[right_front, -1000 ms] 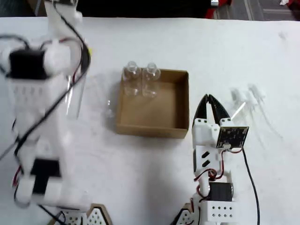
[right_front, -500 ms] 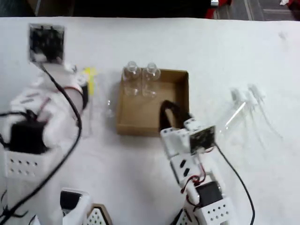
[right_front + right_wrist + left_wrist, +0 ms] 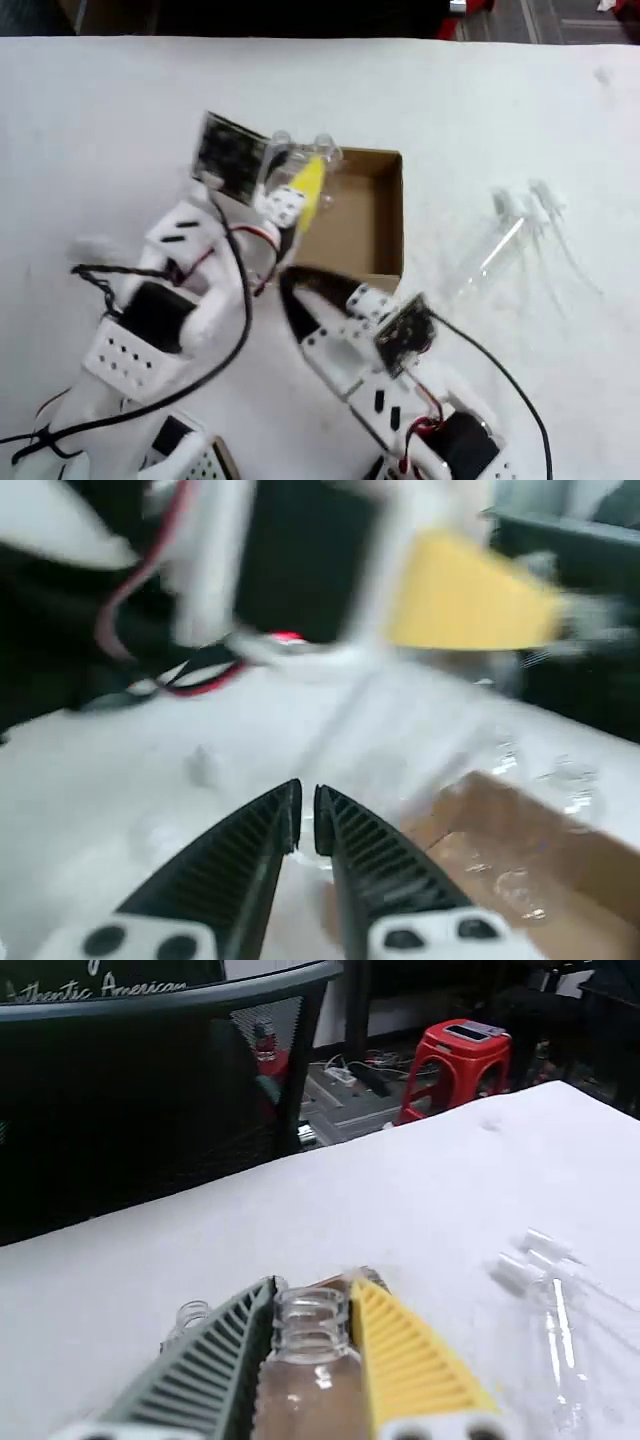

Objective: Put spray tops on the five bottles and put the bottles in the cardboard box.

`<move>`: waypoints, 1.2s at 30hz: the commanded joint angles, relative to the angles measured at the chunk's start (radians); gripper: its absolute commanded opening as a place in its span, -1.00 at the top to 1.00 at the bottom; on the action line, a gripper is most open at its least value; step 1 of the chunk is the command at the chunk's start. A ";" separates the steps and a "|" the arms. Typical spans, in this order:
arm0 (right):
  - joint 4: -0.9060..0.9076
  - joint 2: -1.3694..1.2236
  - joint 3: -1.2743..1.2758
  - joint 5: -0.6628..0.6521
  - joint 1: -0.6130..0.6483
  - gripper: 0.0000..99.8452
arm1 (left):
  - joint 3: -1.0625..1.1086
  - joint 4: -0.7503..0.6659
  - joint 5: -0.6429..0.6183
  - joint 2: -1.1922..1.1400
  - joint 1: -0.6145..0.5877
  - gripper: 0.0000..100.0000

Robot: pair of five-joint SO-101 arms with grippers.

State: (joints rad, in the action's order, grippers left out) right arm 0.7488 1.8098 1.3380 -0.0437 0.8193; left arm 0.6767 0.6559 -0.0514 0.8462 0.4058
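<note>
Both arms have swung in toward the brown cardboard box (image 3: pixel 396 222). The left one came across from the left of the table, and the right one moved leftward from the box's right front corner to its left front corner. The left claw (image 3: pixel 315 1300) has one grey and one yellow finger, both ribbed, and pinches a clear round bottle (image 3: pixel 308 1360) by its body. The bottle's long axis runs upright across the fingers, and its open threaded neck points up between their tips with no top on it. It hangs over the box's rear left corner, close to two uncapped bottles (image 3: pixel 325 150) standing inside. The right claw (image 3: pixel 288 285), black and ribbed, is pressed nearly together on nothing. The white tops (image 3: pixel 522 203) lie on the table (image 3: pixel 480 100) well to the right of the box, apart from both claws. The right arm is probably the nearer one for fetching a top.
</note>
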 commanded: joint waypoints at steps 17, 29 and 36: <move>-0.266 -0.005 0.183 -0.005 -0.283 0.97 | 0.005 -0.012 0.052 0.038 0.134 0.94; -0.440 -0.005 0.287 -0.012 -0.366 0.97 | 0.005 0.003 0.054 0.038 0.134 0.94; -0.435 -0.004 0.285 -0.014 -0.372 0.97 | -0.037 0.002 0.060 0.028 0.131 0.93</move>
State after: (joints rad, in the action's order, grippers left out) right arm 0.3391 1.7960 1.6341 -0.0437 0.4710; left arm 0.6966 0.6483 -0.0054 0.8523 0.5240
